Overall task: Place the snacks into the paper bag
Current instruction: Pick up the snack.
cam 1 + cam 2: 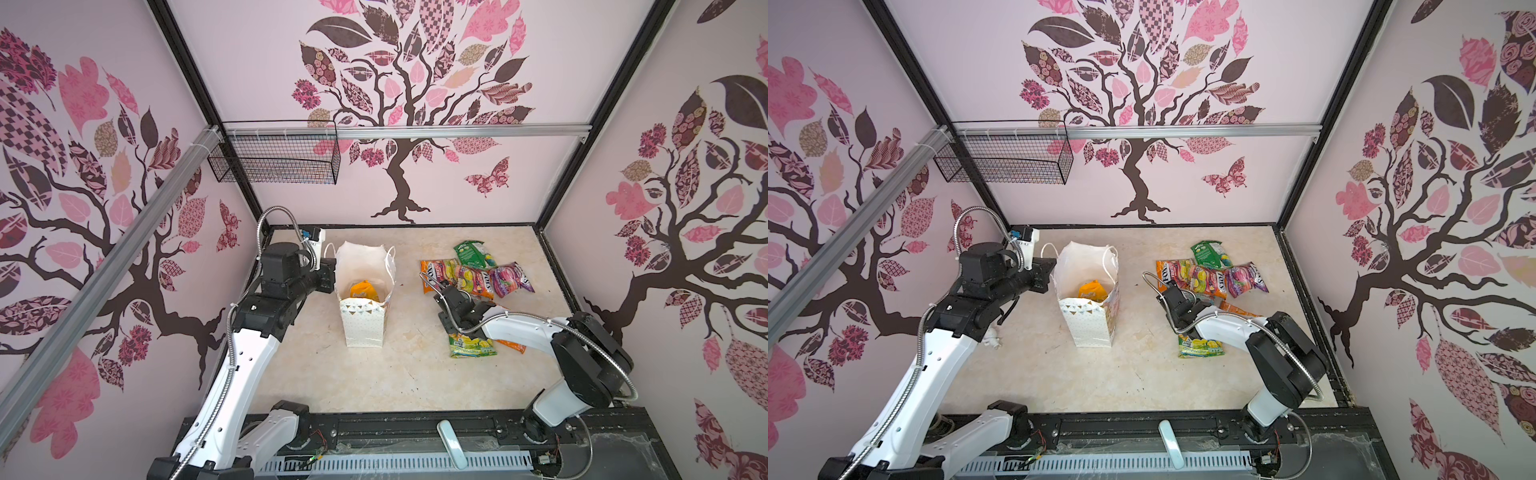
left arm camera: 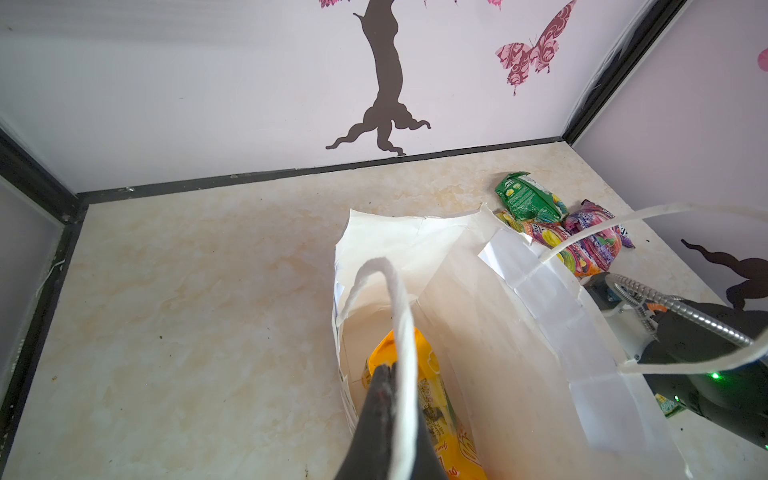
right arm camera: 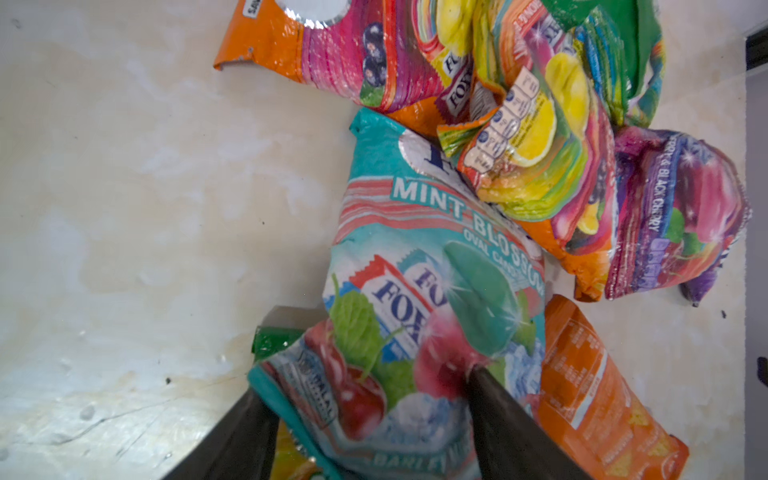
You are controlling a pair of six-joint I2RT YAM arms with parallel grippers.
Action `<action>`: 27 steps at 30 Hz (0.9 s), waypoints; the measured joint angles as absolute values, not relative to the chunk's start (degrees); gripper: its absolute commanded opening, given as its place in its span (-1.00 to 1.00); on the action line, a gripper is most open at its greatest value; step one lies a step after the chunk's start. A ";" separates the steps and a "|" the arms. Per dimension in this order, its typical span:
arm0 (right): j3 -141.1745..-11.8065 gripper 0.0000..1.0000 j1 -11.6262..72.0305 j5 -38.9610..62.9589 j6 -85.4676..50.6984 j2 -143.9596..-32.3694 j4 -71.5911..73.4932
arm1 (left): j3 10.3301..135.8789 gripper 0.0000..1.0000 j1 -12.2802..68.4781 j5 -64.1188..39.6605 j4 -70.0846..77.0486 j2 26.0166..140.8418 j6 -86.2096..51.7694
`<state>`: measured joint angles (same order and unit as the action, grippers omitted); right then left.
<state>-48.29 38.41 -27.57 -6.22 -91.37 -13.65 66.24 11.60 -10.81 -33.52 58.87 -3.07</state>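
Note:
The white paper bag [image 1: 361,324] [image 1: 1088,328] stands upright at centre left with a yellow-orange snack [image 1: 365,290] [image 2: 432,374] inside. My left gripper [image 1: 328,272] [image 2: 384,368] is shut on the bag's near string handle [image 2: 399,299] at the bag's left rim. Several snacks lie to the right: green [image 1: 471,253], orange [image 1: 440,270], purple [image 1: 509,280] and yellow-green [image 1: 471,345]. My right gripper [image 1: 446,291] [image 3: 368,382] is low over this pile. Its fingers press both sides of a teal mint pouch [image 3: 415,257], which buckles between them. The right arm hides that pouch in both top views.
An orange pouch [image 3: 598,399] lies right beside the right finger. A black wire basket [image 1: 274,158] hangs on the back wall at upper left. Patterned walls close in three sides, and a black rail [image 1: 415,428] runs along the front edge.

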 measured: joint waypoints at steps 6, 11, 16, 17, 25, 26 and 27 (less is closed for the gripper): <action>-48.27 0.01 38.20 -26.98 -6.48 -91.37 -13.17 | 66.24 -1.00 11.60 -10.81 -33.50 58.98 -3.07; -48.27 -0.36 38.04 -26.79 -6.68 -91.35 -12.58 | 66.24 -1.00 11.60 -10.83 -33.50 58.98 -3.07; -48.27 -0.68 38.00 -26.70 -6.96 -91.09 -12.38 | 66.24 -1.00 11.60 -10.85 -33.50 58.98 -3.07; -48.25 -0.76 37.93 -26.61 -7.11 -91.00 -12.32 | 66.24 -1.00 11.60 -10.85 -33.50 58.98 -3.07; -47.75 -1.00 37.34 -25.87 -7.99 -89.17 -12.34 | 66.24 -1.00 11.60 -11.00 -33.50 58.98 -3.09; -47.46 -1.00 37.30 -25.58 -8.14 -88.66 -12.32 | 66.24 -1.00 11.60 -11.05 -33.50 58.98 -3.07; -47.13 -1.00 37.28 -25.19 -8.29 -88.03 -12.34 | 66.24 -1.00 11.60 -11.07 -33.50 58.98 -3.07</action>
